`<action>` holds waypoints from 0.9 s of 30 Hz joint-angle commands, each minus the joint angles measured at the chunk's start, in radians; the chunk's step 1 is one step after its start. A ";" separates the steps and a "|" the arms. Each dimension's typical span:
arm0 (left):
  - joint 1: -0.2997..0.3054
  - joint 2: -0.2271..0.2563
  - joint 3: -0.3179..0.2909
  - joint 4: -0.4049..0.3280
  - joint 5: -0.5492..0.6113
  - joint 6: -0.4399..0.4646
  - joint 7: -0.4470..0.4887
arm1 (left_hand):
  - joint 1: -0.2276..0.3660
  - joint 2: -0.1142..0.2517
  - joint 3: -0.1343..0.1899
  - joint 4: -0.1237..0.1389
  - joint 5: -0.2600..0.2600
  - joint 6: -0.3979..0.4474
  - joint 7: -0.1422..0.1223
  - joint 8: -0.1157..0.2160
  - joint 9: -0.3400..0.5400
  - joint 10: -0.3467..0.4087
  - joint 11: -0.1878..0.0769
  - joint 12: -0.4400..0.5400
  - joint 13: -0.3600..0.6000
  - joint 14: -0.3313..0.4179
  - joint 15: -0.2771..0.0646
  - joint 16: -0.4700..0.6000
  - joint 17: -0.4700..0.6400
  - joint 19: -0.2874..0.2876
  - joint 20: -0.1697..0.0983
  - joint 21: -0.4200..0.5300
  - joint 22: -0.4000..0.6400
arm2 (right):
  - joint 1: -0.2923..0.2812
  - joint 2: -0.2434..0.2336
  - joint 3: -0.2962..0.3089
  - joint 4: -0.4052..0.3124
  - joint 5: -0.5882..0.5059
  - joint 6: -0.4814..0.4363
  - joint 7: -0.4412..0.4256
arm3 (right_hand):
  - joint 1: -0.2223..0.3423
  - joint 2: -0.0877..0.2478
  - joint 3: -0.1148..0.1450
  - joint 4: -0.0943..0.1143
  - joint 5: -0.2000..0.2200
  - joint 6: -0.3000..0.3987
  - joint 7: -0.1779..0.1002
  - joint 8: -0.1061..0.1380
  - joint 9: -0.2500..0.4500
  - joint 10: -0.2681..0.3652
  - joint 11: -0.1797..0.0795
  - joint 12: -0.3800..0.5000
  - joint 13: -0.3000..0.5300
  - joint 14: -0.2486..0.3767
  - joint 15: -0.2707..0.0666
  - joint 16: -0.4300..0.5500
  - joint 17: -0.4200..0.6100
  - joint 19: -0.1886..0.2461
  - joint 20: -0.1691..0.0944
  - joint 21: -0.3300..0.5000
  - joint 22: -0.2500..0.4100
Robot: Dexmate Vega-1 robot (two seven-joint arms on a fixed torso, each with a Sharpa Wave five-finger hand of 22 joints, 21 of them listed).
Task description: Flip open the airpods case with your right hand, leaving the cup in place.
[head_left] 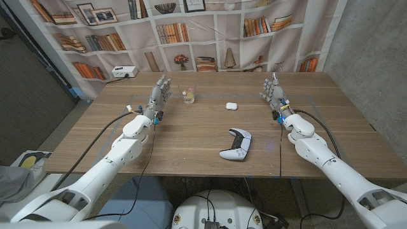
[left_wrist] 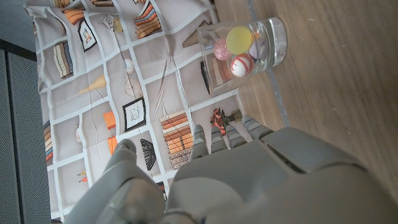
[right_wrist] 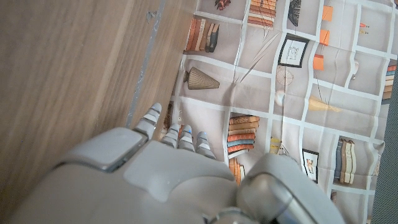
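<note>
The small white airpods case (head_left: pixel 231 106) lies closed on the wooden table (head_left: pixel 191 140), past the middle. A clear glass cup (head_left: pixel 187 95) with coloured balls inside stands to its left; the left wrist view shows the cup (left_wrist: pixel 245 53) upright. My right hand (head_left: pixel 275 94) is at the far right of the table, well to the right of the case, fingers apart and pointing away from me, holding nothing. My left hand (head_left: pixel 159 95) stands just left of the cup, fingers apart and empty. The palms of my left hand (left_wrist: pixel 249 180) and right hand (right_wrist: pixel 161 174) show in their wrist views.
A white game controller (head_left: pixel 236 144) lies near the table's front middle. A bookshelf-print backdrop (head_left: pixel 191 32) hangs behind the table, with a white power strip (head_left: pixel 123 72) at its far left corner.
</note>
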 commanded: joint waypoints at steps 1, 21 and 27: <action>0.006 0.013 -0.008 -0.006 -0.008 -0.006 -0.013 | 0.008 0.001 0.006 0.002 0.004 0.007 0.002 0.007 0.005 -0.002 -0.005 0.004 0.003 -0.009 0.000 0.007 0.003 0.000 0.007 0.005 0.002 | 0.009 0.013 -0.013 0.001 -0.014 -0.003 -0.013 | 0.011 0.000 -0.006 0.002 0.004 -0.008 0.000 0.006 0.003 -0.006 0.001 0.007 0.004 -0.008 0.000 0.008 0.003 0.003 0.006 0.007 0.001; 0.020 -0.002 0.015 -0.007 0.039 -0.021 0.030 | 0.006 0.003 0.005 -0.004 0.004 0.006 0.000 0.005 0.004 0.005 -0.003 0.008 0.002 -0.009 -0.001 0.009 0.003 0.000 0.003 0.006 0.003 | 0.003 -0.041 -0.015 -0.066 -0.052 -0.050 -0.039 | 0.043 0.006 0.003 -0.015 -0.001 -0.019 0.029 0.004 0.003 -0.001 0.034 0.009 0.000 -0.011 0.036 0.006 0.001 -0.002 -0.030 0.008 0.001; 0.017 -0.013 0.025 0.008 0.041 -0.029 0.021 | 0.006 0.003 0.005 -0.005 0.004 0.005 0.001 0.005 0.004 0.008 -0.004 0.010 0.002 -0.008 -0.001 0.009 0.003 -0.001 0.002 0.006 0.002 | 0.011 -0.070 -0.023 -0.087 -0.084 -0.080 -0.050 | 0.061 0.008 0.009 -0.026 -0.003 -0.026 0.033 0.004 0.003 -0.010 0.036 0.006 -0.001 -0.023 0.034 0.001 0.000 -0.010 -0.030 0.006 0.000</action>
